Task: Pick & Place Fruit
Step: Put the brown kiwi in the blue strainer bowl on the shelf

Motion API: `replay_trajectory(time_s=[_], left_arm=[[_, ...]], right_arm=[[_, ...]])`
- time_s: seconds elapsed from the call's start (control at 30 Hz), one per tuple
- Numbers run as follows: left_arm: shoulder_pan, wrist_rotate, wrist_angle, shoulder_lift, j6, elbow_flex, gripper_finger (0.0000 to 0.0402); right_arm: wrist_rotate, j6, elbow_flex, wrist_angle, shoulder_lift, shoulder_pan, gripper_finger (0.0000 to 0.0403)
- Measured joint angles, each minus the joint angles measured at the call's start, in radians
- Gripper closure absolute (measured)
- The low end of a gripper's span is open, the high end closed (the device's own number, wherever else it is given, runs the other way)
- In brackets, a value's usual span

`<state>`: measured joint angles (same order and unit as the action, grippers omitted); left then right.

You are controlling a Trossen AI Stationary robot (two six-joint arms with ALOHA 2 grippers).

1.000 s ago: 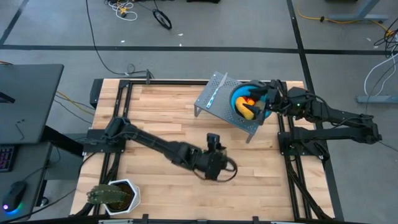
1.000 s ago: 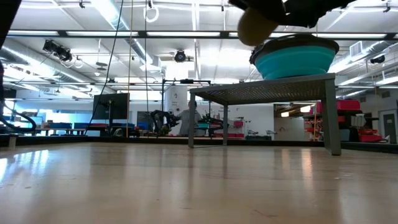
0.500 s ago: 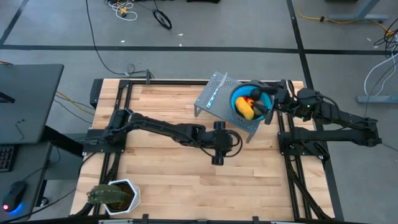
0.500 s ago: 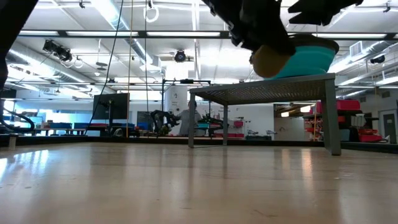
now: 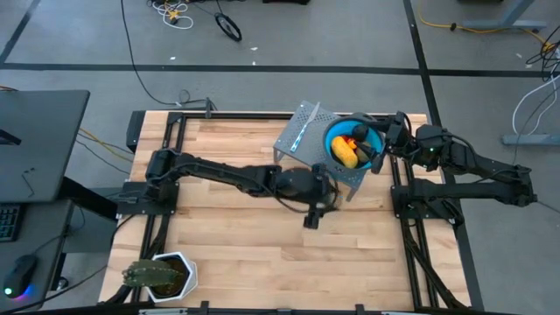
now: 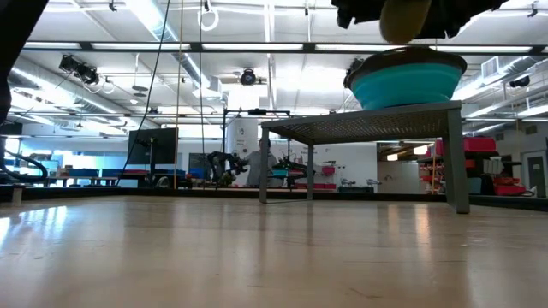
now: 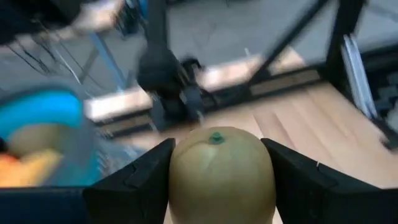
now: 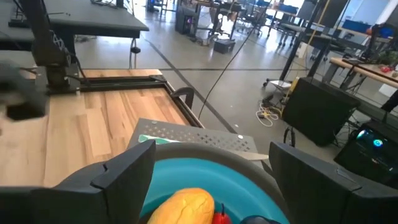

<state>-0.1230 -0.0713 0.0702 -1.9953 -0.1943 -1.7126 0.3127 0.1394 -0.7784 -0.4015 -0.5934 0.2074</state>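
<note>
1. The table is pale wood planks edged by a black metal frame; most of its top lies bare.
2. A grey perforated metal stand sits at the far right of the table, and a blue bowl rests on it.
3. In the bowl lie a yellow fruit and small orange-red bits touching it.
4. The left gripper reaches across the middle of the table to just beside the near edge of the stand; its fingers are clamped on an olive-brown oval fruit, which is lifted off the table.
5. In the low view that fruit hangs above the bowl's rim, not touching it.
6. The right gripper rests at the bowl's right side; its fingers are spread apart with the bowl between them, holding nothing.
7. A spiky green plant in a white pot stands at the near left corner of the table.
8. A dark desk with a monitor stands to the left of the table, and cables lie on the grey floor beyond.
9. The low view looks into a large workshop with ceiling lights, benches and a person far behind.
</note>
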Motion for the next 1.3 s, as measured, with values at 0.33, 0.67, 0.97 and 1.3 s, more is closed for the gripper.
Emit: replay_trajectory(time_s=[0.33, 0.67, 0.97, 1.3], left_arm=[[0.062, 0.069, -0.266, 0.046, -0.018, 0.000, 0.0157], [0.104, 0.057, -0.341, 0.058, -0.023, 0.000, 0.0167], [0.102, -0.038, -0.362, 0.077, -0.008, 0.000, 0.0166], [0.080, -0.086, -0.131, 0.118, 0.012, 0.000, 0.0167]], right_arm=[[-0.008, 0.000, 0.000, -0.006, 0.003, 0.000, 0.0078], [-0.166, 0.012, 0.000, 0.001, 0.011, 0.000, 0.0078], [-0.450, 0.053, 0.002, 0.086, -0.021, 0.000, 0.0078], [-0.446, 0.053, 0.038, 0.155, -0.061, 0.000, 0.0078]])
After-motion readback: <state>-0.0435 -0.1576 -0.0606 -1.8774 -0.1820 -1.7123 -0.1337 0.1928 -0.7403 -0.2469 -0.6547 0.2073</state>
